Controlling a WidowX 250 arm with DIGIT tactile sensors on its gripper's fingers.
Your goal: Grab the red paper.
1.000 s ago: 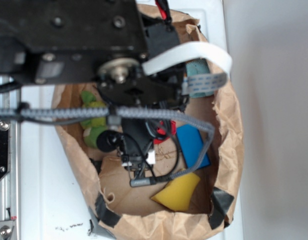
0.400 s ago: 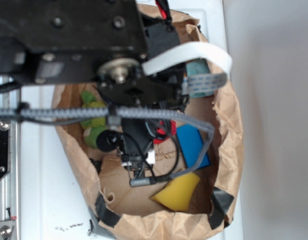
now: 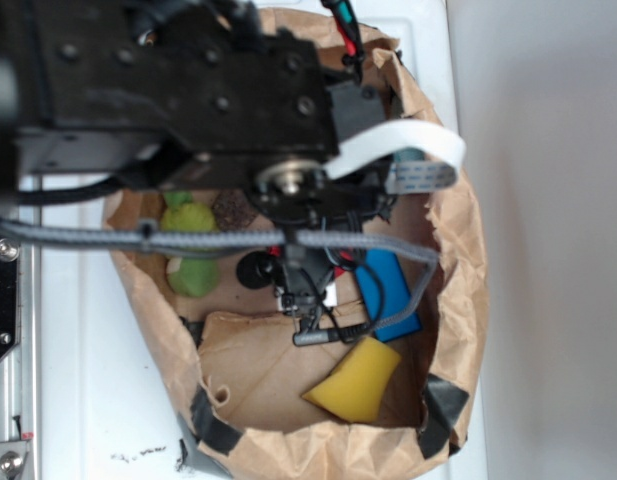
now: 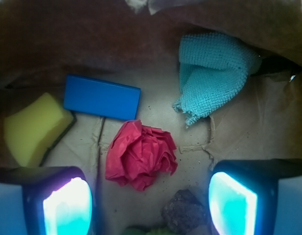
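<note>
Inside the brown paper bag [image 4: 248, 117], on its creased floor, the red paper [image 4: 140, 154] lies as a crumpled wad, and my tool [image 4: 150, 200] hangs above it with both fingers spread wide. One finger [image 4: 66, 205] shows at the lower left of the wrist view and the other at the lower right, each clear of the wad, which sits in the gap between them and slightly ahead. I have hold of nothing.

Just beyond the red paper lies a blue block [image 4: 102, 97], flat on the bag floor, with a small gap between the two. A yellow sponge [image 4: 33, 127] rests to the left of the block, its corner close to the block's end. A teal knitted cloth [image 4: 214, 73] is bunched at the far right, well apart from the wad. A dark, rough lump [image 4: 184, 211] sits near the bottom edge, close to the red paper.

From the exterior view my arm [image 3: 168, 90] covers most of the bag [image 3: 458, 260]; the blue block [image 3: 396, 285], yellow sponge [image 3: 358, 380] and green objects [image 3: 193, 270] show around it, and the bag stands on a white desk [image 3: 88, 400].
</note>
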